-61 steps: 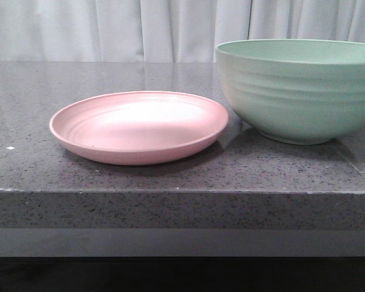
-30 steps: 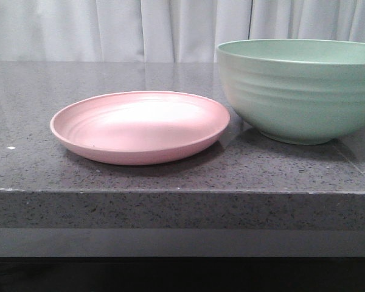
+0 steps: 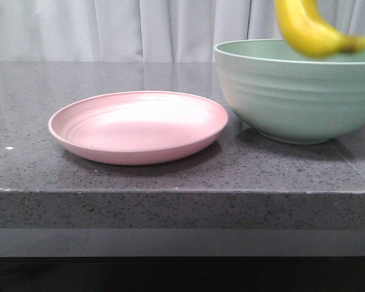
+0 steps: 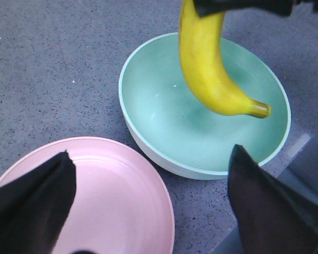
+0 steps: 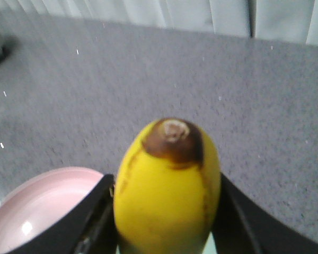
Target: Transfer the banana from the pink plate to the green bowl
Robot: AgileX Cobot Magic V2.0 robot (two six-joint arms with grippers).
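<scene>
now banana (image 5: 167, 190) in right gripper (image 5: 164, 211), over green bowl (image 3: 298, 97)

- A dark grey speckled stone countertop (image 3: 170, 176) with a thick front edge spans the front view.
- A pale pleated curtain (image 3: 109, 30) hangs behind it.
- A small white speck (image 3: 10, 148) lies near its left side.

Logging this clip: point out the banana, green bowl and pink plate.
banana (image 4: 209, 74), left wrist view, mid-body.
green bowl (image 3: 292, 100), front view, ridged outer wall.
pink plate (image 3: 79, 146), front view, near-left rim.
</scene>
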